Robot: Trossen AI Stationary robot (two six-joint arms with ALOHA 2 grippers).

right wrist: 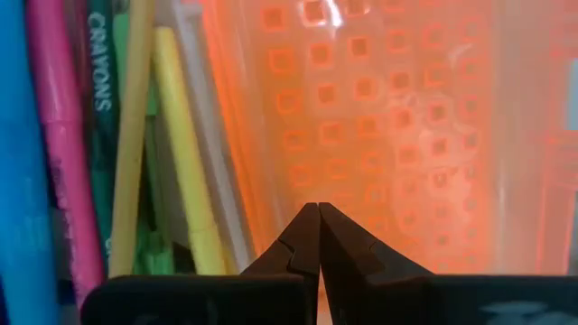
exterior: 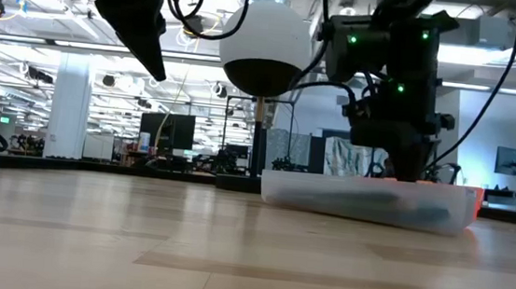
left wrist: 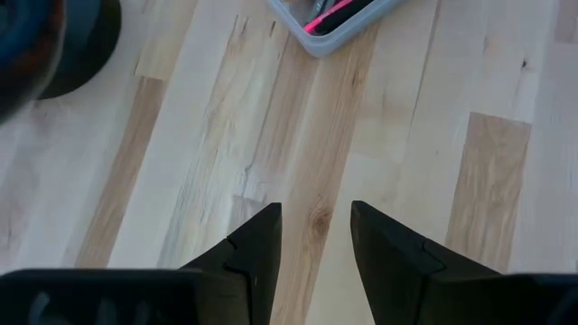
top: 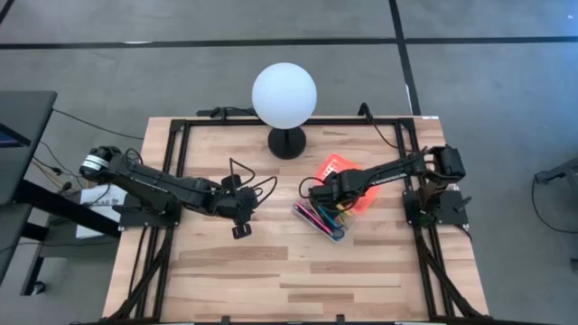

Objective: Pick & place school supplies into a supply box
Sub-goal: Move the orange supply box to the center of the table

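From left to right across my pale wooden desk (top: 298,271): my left pincer (top: 241,229) hangs over bare boards, fingers parted with nothing between them, parked well clear of the work, I judge, so it stays out of the other arm's way. Behind the middle of the desk stands a white globe lamp on a black round foot (top: 284,95), no part of the job. Right of centre lies the small clear-plastic supply box (top: 330,221) with its bright orange perforated lid (top: 348,176) swung open beside it, and my right pincer (top: 318,192) sits low over the seam where box and lid meet, fingers clenched tip to tip on nothing. I take that as a closed point set to nudge the lid or the contents rather than to lift anything. The school supplies, a bundle of thin pens, crayons and markers in pink, blue, green and yellow (right wrist: 108,144), lie lengthwise inside the box; no loose item shows elsewhere on the desk, so the placing looks nearly done. Only my right wrist view reveals the shut fingers (right wrist: 302,239) and the lid's square holes up close; the overhead view alone shows how far apart my arms stand; the level view shows the left pincer raised well above the boards.
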